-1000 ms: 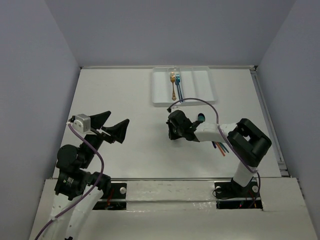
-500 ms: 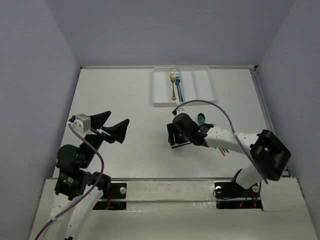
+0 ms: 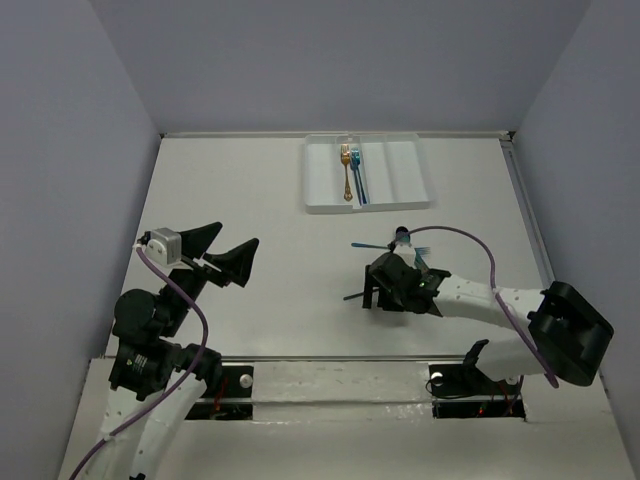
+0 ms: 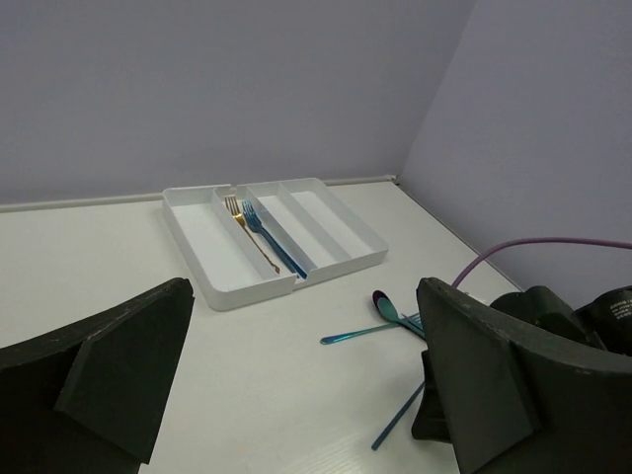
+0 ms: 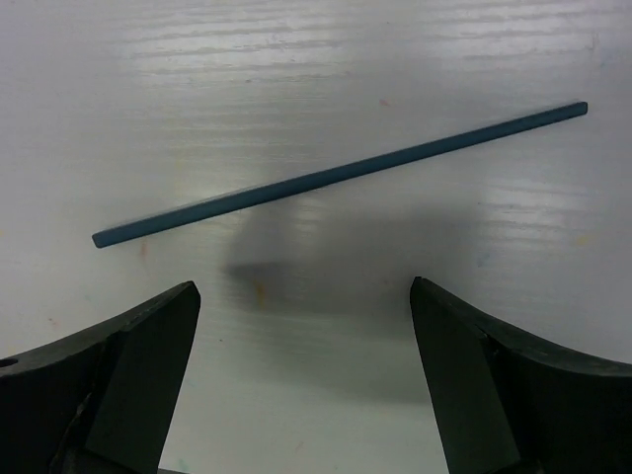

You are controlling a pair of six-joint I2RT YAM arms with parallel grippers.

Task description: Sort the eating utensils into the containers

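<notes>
My right claw (image 5: 304, 296) gapes wide and empty over a blue stick (image 5: 336, 176) lying flat on the counter (image 5: 296, 49); my left claw (image 4: 304, 296), also wide, holds nothing.

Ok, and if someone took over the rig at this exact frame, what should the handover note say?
Left tool: open, empty, away from the utensils.
Right tool: open, empty, hovering over a blue stick lying on the table.
Tray: gold fork and blue fork lie side by side inside.
Left to do: the stick, a spoon, a teal utensil and more by the right arm, partly hidden.
</notes>
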